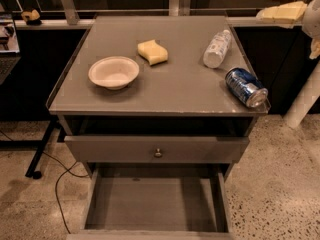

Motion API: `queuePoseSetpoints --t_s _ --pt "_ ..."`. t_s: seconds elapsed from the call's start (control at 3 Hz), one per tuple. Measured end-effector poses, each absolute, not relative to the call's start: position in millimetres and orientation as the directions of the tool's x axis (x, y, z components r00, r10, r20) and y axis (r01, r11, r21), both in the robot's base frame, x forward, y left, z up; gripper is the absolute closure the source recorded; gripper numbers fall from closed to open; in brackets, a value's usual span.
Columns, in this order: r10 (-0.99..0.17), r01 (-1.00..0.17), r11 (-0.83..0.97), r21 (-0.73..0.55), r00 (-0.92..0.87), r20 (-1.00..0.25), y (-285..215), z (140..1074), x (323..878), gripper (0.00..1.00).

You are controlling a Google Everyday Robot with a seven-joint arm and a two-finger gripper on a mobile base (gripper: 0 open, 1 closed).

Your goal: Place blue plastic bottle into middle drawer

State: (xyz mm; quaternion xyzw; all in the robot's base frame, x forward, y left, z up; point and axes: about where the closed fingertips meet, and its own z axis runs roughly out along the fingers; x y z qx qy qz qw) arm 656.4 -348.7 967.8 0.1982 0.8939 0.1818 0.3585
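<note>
The blue plastic bottle [216, 49] lies on its side at the back right of the grey cabinet top [175, 91], its white cap pointing away from me. The middle drawer [155, 204] is pulled out at the bottom of the view, and its flat grey floor is bare. My gripper [282, 11] is pale yellow and hangs at the top right, above and to the right of the bottle and apart from it. Its white arm [312, 19] runs along the right edge.
A shiny blue can [245, 86] lies at the top's right front edge, close to the bottle. A white bowl [114, 72] and a yellow sponge [152, 52] sit further left. A closed drawer front with a round knob [158, 153] is above the open drawer. A cable [57, 184] lies on the floor at left.
</note>
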Motion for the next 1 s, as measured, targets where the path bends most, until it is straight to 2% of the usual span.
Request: queuePoseSetpoints --t_s 0.67,1.0 --pt "0.536 0.307 0.84 0.447 -0.598 -0.596 -351 973 660 0.0" --pt "0.502 0.302 0.864 0.403 -0.586 -0.636 -334 977 674 0.0"
